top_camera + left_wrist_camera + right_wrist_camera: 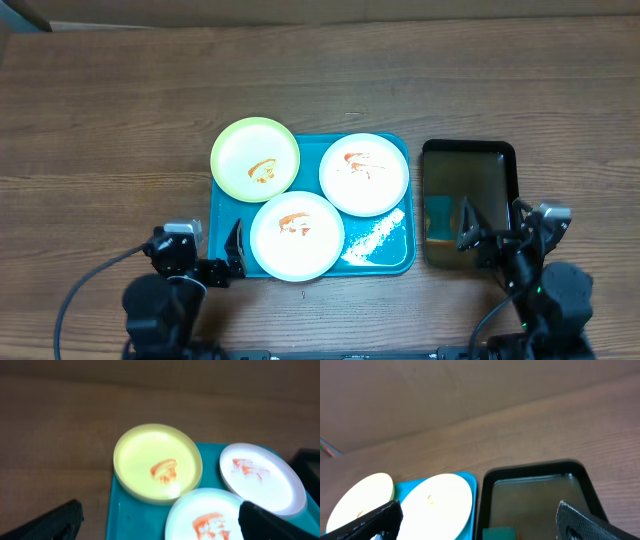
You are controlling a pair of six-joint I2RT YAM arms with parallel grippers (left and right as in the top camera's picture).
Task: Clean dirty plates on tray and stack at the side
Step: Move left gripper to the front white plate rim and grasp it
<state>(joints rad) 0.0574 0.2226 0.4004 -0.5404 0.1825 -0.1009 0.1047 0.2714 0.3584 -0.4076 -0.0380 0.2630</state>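
The wooden worktop (pixel 120 100) carries the teal tray (pixel 400 258), with a black tray (pixel 468 175) just beside it on its right. On the teal tray lie three sauce-smeared plates: the yellow-green plate (pixel 255 159), the far white plate (pixel 364 174) and the near white plate (pixel 297 235). The left gripper (pixel 200 250) and the right gripper (pixel 495 228) both have their jaws wide apart and hold nothing.

Left wrist view. Yellow plate (pixel 157 462) sits at the far-left corner of the teal tray (pixel 125 517), its rim overhanging onto the brown bench (pixel 60 425); orange-red smear right of its centre. Right white plate (pixel 262 480) lies just beside it, smear on its far-left part. Near white plate (pixel 210 517), cut by the bottom edge, meets the yellow plate's near rim; smeared too. Dark fingers (pixel 52 522) stand wide apart in the lower corners, holding nothing.
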